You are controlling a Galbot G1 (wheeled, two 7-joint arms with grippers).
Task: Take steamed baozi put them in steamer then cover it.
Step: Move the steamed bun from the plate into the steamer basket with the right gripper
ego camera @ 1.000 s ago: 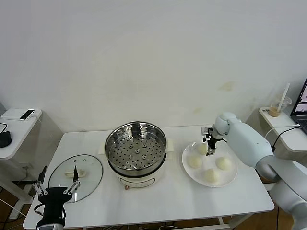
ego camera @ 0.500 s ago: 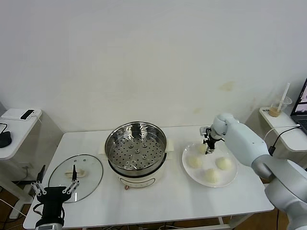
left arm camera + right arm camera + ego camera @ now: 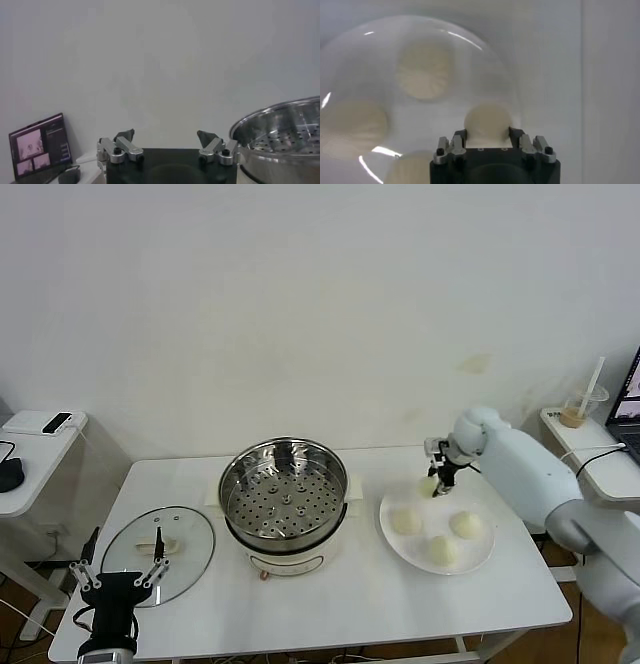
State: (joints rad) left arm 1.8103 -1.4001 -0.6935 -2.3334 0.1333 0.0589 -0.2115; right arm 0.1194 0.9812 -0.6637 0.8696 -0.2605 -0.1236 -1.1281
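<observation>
Fingers of the right gripper [image 3: 436, 482] have just clamped one baozi [image 3: 488, 120], now lifting off the plate [image 3: 480, 556] toward the steamer [image 3: 283, 484]; left gripper [image 3: 115, 582] idles open by the cover [image 3: 190, 536].

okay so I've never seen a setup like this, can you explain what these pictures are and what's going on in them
A two-armed robot stands at a white table. One picture looks down from its head; the other two come from cameras on its wrists. On the table sit a steel steamer, its glass lid, and a plate with three buns. The right gripper is shut on a fourth bun, just above the plate's far edge. The left gripper waits open near the lid.
</observation>
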